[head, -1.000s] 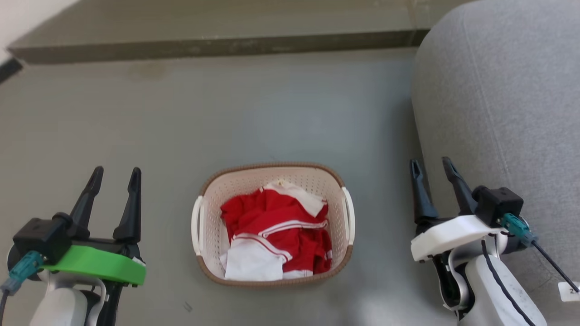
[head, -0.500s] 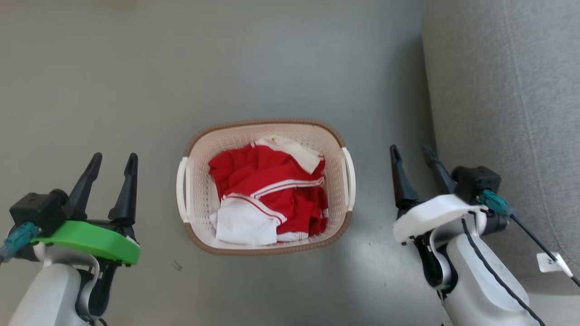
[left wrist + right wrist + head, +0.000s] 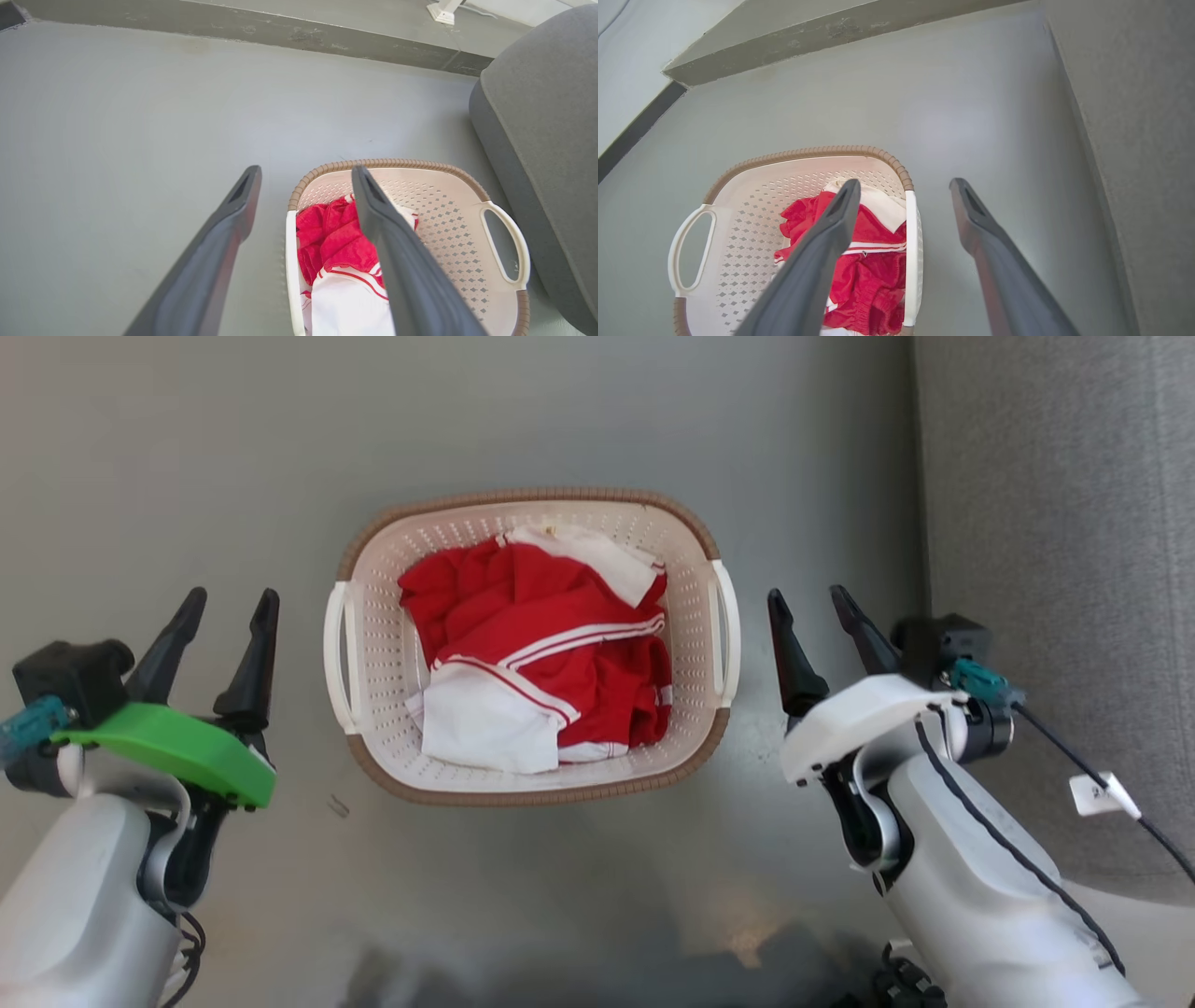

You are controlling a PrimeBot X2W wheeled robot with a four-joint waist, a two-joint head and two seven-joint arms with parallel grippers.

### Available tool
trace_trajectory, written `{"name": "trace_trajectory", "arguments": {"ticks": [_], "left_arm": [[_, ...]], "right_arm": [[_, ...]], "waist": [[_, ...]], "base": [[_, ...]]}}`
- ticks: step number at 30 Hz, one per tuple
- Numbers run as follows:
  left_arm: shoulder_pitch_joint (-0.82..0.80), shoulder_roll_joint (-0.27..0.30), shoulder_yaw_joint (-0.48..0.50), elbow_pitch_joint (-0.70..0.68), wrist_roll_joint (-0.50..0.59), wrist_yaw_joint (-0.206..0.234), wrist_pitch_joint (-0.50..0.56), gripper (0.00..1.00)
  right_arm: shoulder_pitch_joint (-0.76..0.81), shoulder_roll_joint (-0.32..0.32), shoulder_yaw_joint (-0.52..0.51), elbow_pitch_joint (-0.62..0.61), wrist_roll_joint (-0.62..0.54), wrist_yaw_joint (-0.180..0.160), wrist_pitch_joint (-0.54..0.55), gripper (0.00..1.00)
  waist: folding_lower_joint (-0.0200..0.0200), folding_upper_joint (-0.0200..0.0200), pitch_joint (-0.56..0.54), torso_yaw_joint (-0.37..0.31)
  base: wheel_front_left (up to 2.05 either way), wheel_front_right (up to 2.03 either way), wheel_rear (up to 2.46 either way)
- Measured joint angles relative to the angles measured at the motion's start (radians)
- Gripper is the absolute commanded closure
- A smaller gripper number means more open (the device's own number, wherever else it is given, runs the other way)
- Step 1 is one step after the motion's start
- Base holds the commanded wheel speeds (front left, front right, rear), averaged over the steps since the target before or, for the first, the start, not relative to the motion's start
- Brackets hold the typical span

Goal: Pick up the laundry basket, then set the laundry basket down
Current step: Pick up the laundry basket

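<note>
Basket position: laundry basket stands upright on the grey floor, centred between the two arms in the head view. Its right side lies near a grey upholstered seat, with a strip of floor between them. Contents: crumpled red and white clothing, lying below the brown rim.

Left gripper: jaws apart, nothing between them. It sits beside the basket's left handle, and a gap of floor separates the two in the head view. In the left wrist view that white handle shows in the opening between the two dark fingers.

Right gripper: jaws apart, likewise empty. It sits just beside the right handle without touching it. In the right wrist view the handle shows in the opening between the fingers.

Both handles are free and the basket rests on the floor, not yet lifted
</note>
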Motion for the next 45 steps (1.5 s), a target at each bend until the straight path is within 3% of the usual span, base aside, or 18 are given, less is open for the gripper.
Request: {"name": "trace_trajectory", "arguments": {"ticks": [20,39,41,43,44,45], "left_arm": [[-0.209,0.038,-0.199,0.130,-0.142,0.000,0.093,0.00],[-0.323,0.066,-0.348,0.191,-0.251,0.000,0.121,0.00],[-0.327,0.067,-0.363,0.195,-0.256,0.000,0.116,0.00],[-0.332,0.067,-0.374,0.198,-0.258,0.000,0.112,0.00],[-0.336,0.067,-0.380,0.200,-0.265,0.000,0.112,0.12],[-0.341,0.067,-0.386,0.201,-0.275,0.000,0.112,0.46]], "right_arm": [[-0.224,-0.005,0.188,0.160,0.152,-0.010,0.000,0.00],[-0.355,-0.006,0.282,0.239,0.276,-0.017,0.000,0.00],[-0.363,-0.005,0.289,0.241,0.281,-0.017,0.000,0.11],[-0.370,-0.005,0.295,0.247,0.286,-0.017,0.000,0.55],[-0.374,-0.005,0.298,0.251,0.289,-0.017,0.000,0.64],[-0.378,-0.005,0.300,0.255,0.294,-0.017,0.000,0.74]], "waist": [[0.0000,0.0000,0.232,-0.014],[-0.0001,0.0000,0.349,-0.028],[-0.0001,0.0000,0.352,-0.026],[-0.0001,0.0000,0.354,-0.025],[-0.0001,0.0000,0.355,-0.024],[-0.0001,0.0000,0.356,-0.023]], "base": [[0.00,0.00,0.00],[0.00,0.00,0.00],[0.00,0.00,0.00],[0.00,0.00,0.00],[0.00,0.00,0.00],[0.00,0.00,0.00]]}}
